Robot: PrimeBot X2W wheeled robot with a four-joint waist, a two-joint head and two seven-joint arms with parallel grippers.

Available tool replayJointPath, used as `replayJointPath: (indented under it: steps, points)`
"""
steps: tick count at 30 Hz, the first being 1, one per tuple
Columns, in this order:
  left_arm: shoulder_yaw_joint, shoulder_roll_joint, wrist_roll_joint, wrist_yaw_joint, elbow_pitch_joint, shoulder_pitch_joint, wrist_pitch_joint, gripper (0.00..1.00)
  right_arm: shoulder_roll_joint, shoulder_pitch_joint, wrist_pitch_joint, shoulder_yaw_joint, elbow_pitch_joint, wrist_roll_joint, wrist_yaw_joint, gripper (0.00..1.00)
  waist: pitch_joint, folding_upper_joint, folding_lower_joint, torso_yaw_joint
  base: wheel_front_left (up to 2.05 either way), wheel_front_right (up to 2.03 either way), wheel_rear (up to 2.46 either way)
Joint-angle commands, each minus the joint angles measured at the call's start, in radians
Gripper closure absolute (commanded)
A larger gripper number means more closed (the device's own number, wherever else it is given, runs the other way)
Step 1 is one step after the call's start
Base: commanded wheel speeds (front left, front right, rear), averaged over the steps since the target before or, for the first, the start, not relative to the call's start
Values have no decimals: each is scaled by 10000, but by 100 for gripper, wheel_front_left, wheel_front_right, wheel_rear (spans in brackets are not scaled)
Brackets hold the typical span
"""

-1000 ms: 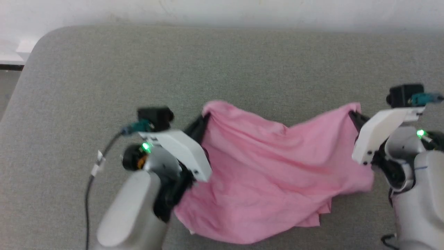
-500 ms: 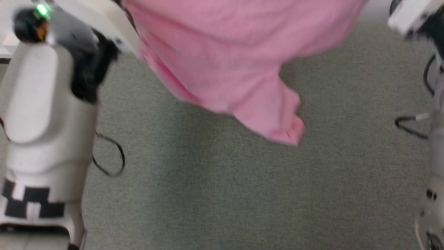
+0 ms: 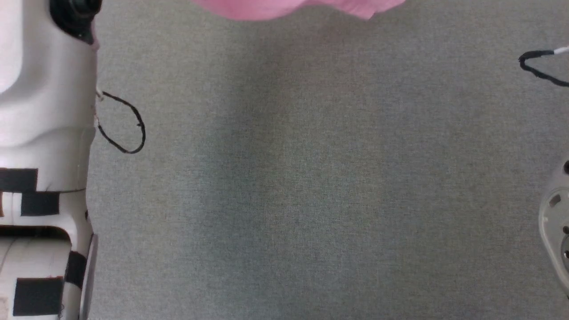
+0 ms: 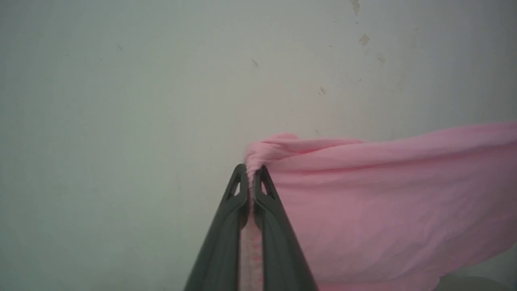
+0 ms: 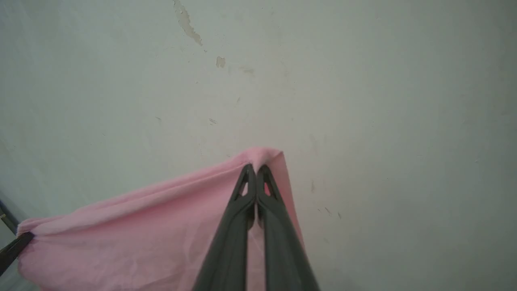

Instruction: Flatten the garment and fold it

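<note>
Garment [image 3: 293, 8] at top edge of head view, above tabletop [image 3: 311, 186]. Left forearm [image 3: 44, 111] along left edge, cable loop [image 3: 126, 124] just beside it.

Left gripper [image 4: 251, 171] – garment corner between jaws, cloth spreading right in its wrist view, wall [image 4: 121, 101] behind.

Right gripper [image 5: 255, 171] – opposite corner between jaws, cloth stretching left in its wrist view to left gripper's fingertip [image 5: 14, 248] at lower left.
</note>
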Motion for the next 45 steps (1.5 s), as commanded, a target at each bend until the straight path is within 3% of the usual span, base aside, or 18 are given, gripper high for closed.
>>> replayJointPath:
  steps: [1, 5, 12, 20, 27, 33, 45]
  points:
    - [-35, -24, 32, -80, 182, -46, -204, 100, 34, -113, -104, 43, 140, 49, -9, 100, 155, 0, -1, 44, 0, 0, 0]
    - [-103, -110, -18, -240, 554, 201, -545, 100, 43, 110, -106, 367, 177, 305, -9, 100, 225, 0, -1, 75, 0, 0, 0]
    - [-282, -335, -365, -863, 804, 2085, -1739, 100, -861, 3061, 371, 1453, -1470, 1838, -9, 100, -310, 0, -1, 149, 0, 0, 0]
    - [-245, -398, -1019, -1045, -417, 5054, -2186, 100, -950, 6701, 755, 1029, -3682, 3116, -9, 100, -1322, 0, -1, -27, 0, 0, 0]
    - [-123, -556, -1688, -476, -2562, 8845, -2024, 100, -676, 10710, 1403, 396, -5714, 3357, -9, 100, -2369, 0, -1, -21, 0, 0, 0]
    - [-219, -550, -2047, 166, -3697, 11617, -1434, 100, -147, 13883, 2554, -40, -6516, 3721, -9, 100, -2871, 0, -1, 145, 0, 0, 0]
    - [76, -125, -2627, 1333, -4451, 14342, -135, 100, -69, 17109, 6495, 266, -7283, 4231, -9, 100, -3422, 0, -1, 345, 0, 0, 0]
